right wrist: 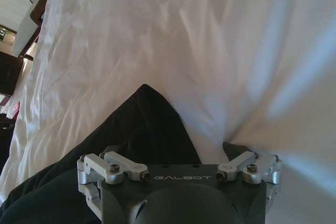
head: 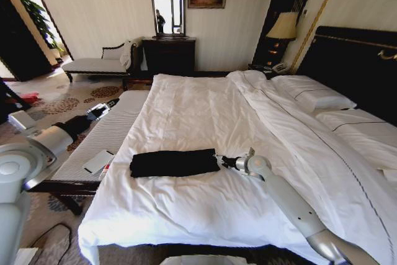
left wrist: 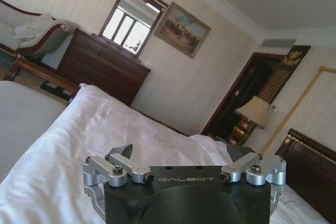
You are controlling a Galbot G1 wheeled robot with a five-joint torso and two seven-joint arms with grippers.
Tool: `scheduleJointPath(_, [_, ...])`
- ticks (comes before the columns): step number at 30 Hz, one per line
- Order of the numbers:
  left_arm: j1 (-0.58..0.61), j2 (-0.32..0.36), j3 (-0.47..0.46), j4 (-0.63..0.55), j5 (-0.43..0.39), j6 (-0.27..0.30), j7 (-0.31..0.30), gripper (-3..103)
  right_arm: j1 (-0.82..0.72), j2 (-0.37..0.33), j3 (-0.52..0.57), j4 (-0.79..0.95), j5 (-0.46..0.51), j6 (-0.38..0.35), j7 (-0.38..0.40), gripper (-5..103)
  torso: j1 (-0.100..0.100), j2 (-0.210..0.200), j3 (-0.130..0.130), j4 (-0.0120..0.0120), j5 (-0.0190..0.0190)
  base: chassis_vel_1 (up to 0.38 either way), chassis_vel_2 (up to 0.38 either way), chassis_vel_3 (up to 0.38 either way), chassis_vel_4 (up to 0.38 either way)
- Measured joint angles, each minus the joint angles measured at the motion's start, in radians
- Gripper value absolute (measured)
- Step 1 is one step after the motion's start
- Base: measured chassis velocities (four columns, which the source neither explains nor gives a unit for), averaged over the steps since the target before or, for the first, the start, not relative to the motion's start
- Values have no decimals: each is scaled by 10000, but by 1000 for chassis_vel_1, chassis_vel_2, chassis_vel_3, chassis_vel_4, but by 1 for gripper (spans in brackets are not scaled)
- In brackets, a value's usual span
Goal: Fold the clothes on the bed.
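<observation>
The black T-shirt (head: 174,162), folded into a strip, lies on the bed (head: 205,122) touching the right claw (head: 218,159), fingers spread open. The left claw (head: 115,102), also open, hangs above a bench (head: 105,134) carrying a phone (head: 98,161).

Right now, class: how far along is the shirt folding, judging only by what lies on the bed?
Done: the black T-shirt lies as a narrow folded strip on the bed. In hand: the right gripper sits at its end. The left gripper hangs off to the bedside. Left: probably one more fold across.
</observation>
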Motion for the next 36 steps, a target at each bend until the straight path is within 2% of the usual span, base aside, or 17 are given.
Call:
scheduleJointPath(1, [0, 0, 0, 0, 0, 0, 0, 100, 0, 0, 0, 0, 0, 0, 0, 101, 0, 0, 0, 0, 0, 0, 0, 0, 0])
scheduleJointPath(4, [-122, -63, 329, 201, 252, 0, -83, 100, 15, 171, -155, 0, -28, 144, -98, 87, 1, 0, 1, -1, -1, 0, 0, 0, 0])
scheduleJointPath(5, [-122, -63, 329, 201, 252, 0, -83, 100, 15, 171, -155, 0, -28, 144, -98, 87, 1, 0, 1, -1, -1, 0, 0, 0, 0])
scheduleJointPath(7, [-173, -61, 426, 280, 324, 0, -92, 100, 42, 245, -197, 0, 7, 157, -98, 77, 1, 0, 1, 3, 1, 0, 0, 0, 0])
scheduleJointPath(9, [-195, -48, 457, 331, 359, 0, -92, 100, 42, 257, -213, 2, 18, 160, -99, 77, 1, 0, 1, 2, 1, 0, 0, 0, 0])
scheduleJointPath(14, [-293, -20, 591, 585, 565, 0, -98, 100, 42, 272, -271, 43, 38, 289, -145, 49, 0, 0, 1, 2, 1, 0, 0, 0, 0])
scheduleJointPath(16, [-305, -26, 620, 625, 622, -1, -98, 100, 42, 282, -281, 62, 44, 332, -153, 49, 1, 0, 1, 2, 1, 0, 0, 0, 0])
scheduleJointPath(20, [-355, -52, 723, 804, 858, -10, -82, 100, -14, 303, -341, 206, 59, 634, -277, 27, 1, 0, 1, 2, 1, 0, 0, 0, 0])
scheduleJointPath(22, [-364, -52, 734, 837, 896, -15, -77, 100, -34, 296, -347, 268, 60, 708, -295, 27, 1, 0, 1, 1, 1, 0, 0, 0, 0])
scheduleJointPath(25, [-392, -46, 749, 910, 962, -26, -51, 100, -112, 246, -316, 463, 80, 933, -317, 12, 1, 0, 1, 2, 1, 0, 0, 0, 0])
scheduleJointPath(27, [-398, -41, 750, 922, 966, -27, -48, 100, -135, 226, -295, 510, 99, 981, -318, 12, 1, 0, 1, 3, 2, 0, 0, 0, 0])
scheduleJointPath(29, [-439, -18, 751, 985, 975, -36, -33, 100, -309, 91, -118, 789, 198, 1162, -319, 6, 1, 0, 1, 4, 2, 0, 0, 0, 0])
scheduleJointPath(33, [-466, 2, 752, 1033, 987, -40, -17, 100, -543, -85, 182, 1069, 305, 1329, -315, 6, 1, -1, 1, 3, 3, 0, 0, 0, 0])
scheduleJointPath(36, [-516, 24, 772, 1123, 1014, -43, 13, 100, -870, -483, 924, 1403, 670, 1473, -206, 6, 0, 0, 1, 2, 2, 0, 0, 0, 0])
